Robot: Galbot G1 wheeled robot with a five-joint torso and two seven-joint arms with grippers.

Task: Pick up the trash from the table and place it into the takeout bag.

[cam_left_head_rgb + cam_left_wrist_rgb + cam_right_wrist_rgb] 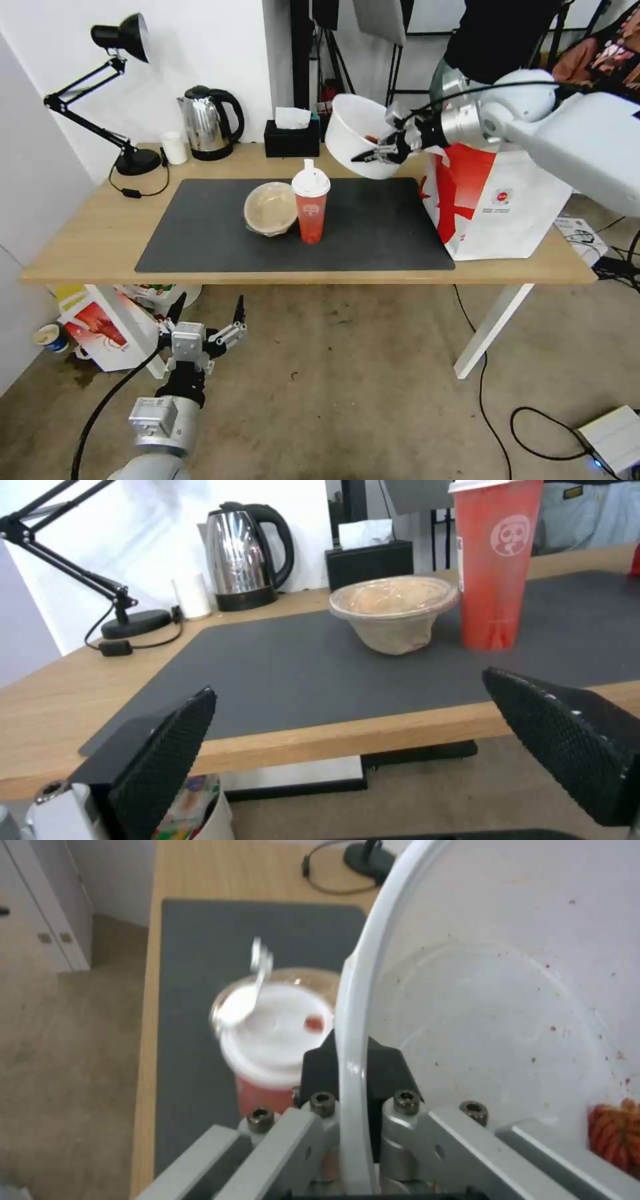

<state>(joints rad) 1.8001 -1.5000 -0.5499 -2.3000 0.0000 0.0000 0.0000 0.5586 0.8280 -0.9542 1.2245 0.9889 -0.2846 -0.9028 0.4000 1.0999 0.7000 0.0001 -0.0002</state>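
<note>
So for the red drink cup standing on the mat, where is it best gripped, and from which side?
Probably around the red drink cup mid-body, from the table's front edge: it stands upright, its spouted lid blocks a top grasp, and the beige container sits close on its left.

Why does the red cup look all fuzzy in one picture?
In the right wrist view the red drink cup sits smeared and soft behind the sharp rim of the white bowl; in the head view the same cup is crisp, and the kettle shows bright glare.

head overlooks table (93, 240); wrists close, sharing cup (497, 565).
</note>
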